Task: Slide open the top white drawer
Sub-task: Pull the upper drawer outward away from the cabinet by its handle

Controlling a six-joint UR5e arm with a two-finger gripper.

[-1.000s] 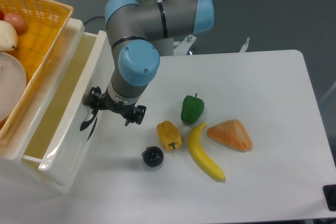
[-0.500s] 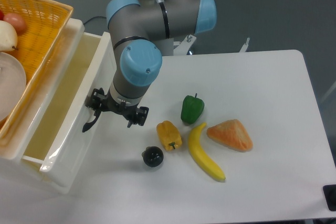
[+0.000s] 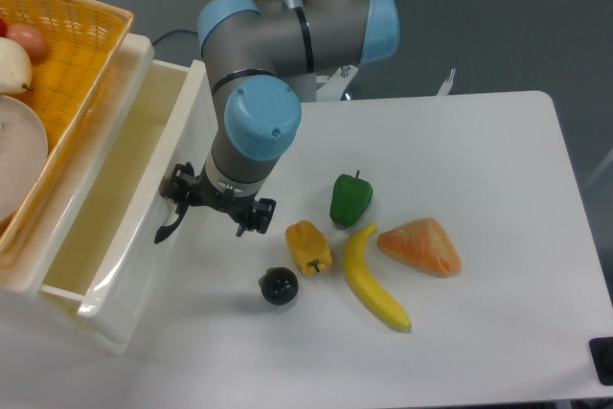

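The top white drawer [image 3: 134, 237] stands pulled out to the right from the cabinet at the left, its deep pale inside showing and holding nothing. Its curved black handle [image 3: 168, 227] sits on the front panel. My gripper [image 3: 215, 203] points down right in front of that panel. Its two black fingers [image 3: 254, 215] are spread apart, and the left one is hooked at the handle's top. Nothing is held between them.
An orange basket [image 3: 86, 35] with food and a white plate rests on the cabinet top. Right of the gripper lie a yellow pepper [image 3: 308, 246], a dark round fruit [image 3: 279, 285], a green pepper [image 3: 351, 198], a banana [image 3: 374, 280] and an orange wedge [image 3: 420, 246].
The gripper has moved a little right and toward the table's front, and the drawer front has slid out with it.
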